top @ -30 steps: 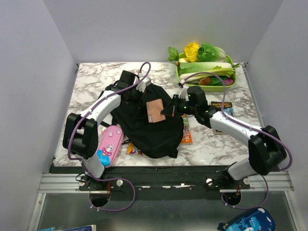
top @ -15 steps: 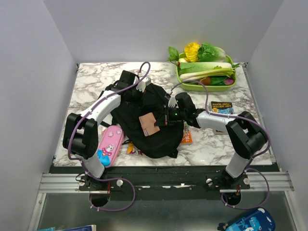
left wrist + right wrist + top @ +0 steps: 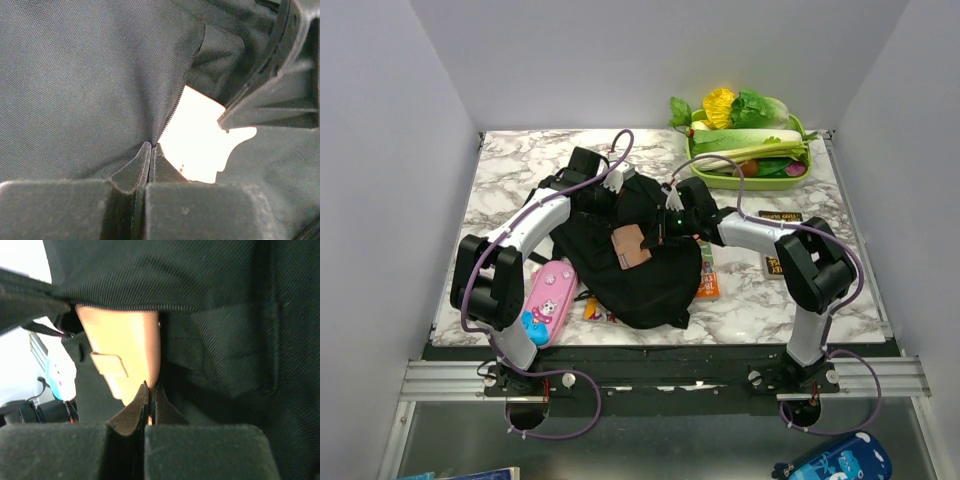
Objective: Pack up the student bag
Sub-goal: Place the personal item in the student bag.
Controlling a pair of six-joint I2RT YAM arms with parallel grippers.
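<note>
Right gripper [image 3: 149, 388] pinches tan wallet [image 3: 125, 340] at student bag [image 3: 640, 280] mouth (left gripper [image 3: 150, 148] clamps rim).

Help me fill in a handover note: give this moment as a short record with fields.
student bag: black, lying flat, centre of scene
left pincer: shut on the bag's fabric beside the zipper
right pincer: shut on the tan notebook
tan notebook: one end under the bag's opening edge, rest outside
pink pencil case: outside the bag, left of it in the top view
green tray: far right, holding vegetables
</note>
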